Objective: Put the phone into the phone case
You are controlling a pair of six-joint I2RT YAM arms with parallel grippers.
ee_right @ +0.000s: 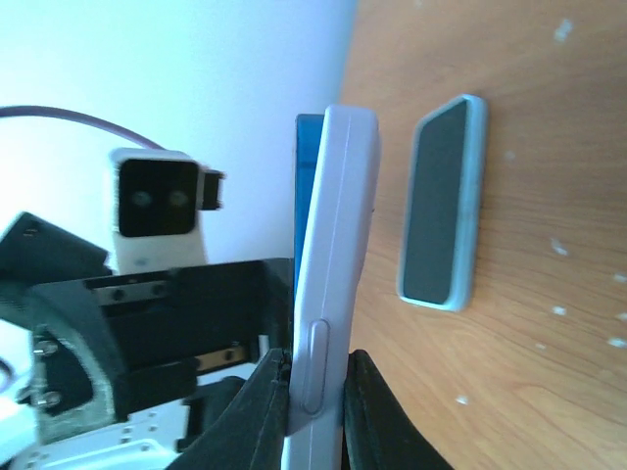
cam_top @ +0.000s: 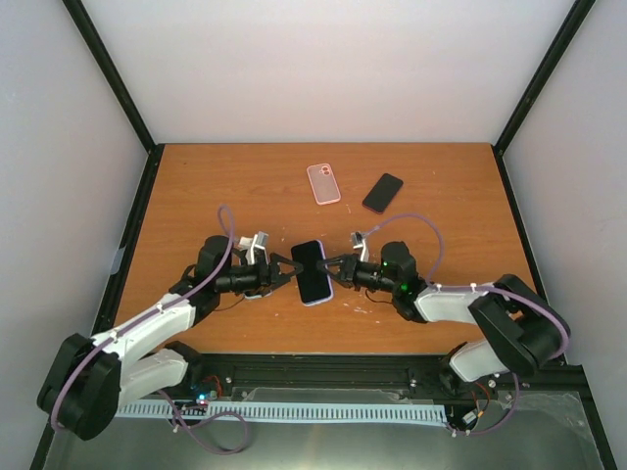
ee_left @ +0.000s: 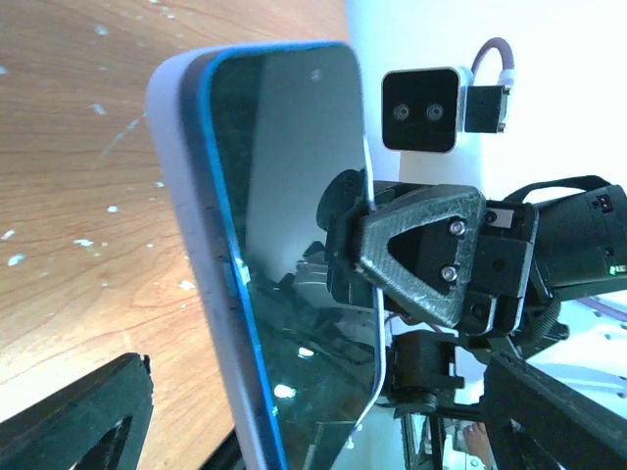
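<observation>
— What is the right tool (cam_top: pixel 333 272) doing?
— It is clenched on the long edge of a phone (cam_top: pixel 312 271), one finger on each face. The left tool (cam_top: pixel 287 270) faces it from the other side, its fingers spread wide and gripping nothing.
— Where is that phone?
— In the air over the middle of the counter (cam_top: pixel 196 196), towards the near edge, screen up. A pale case (ee_right: pixel 333 245) wraps its blue rim.
— How many phones and cases?
— Three phones and two cases. A dark phone (cam_top: pixel 382 192) and an empty pink case (cam_top: pixel 323 183) lie side by side, apart, near the far edge, with the dark phone closer to the right edge.
— And the arms?
— Both reach low from the near edge and bend inward, so the tools meet nose to nose.
</observation>
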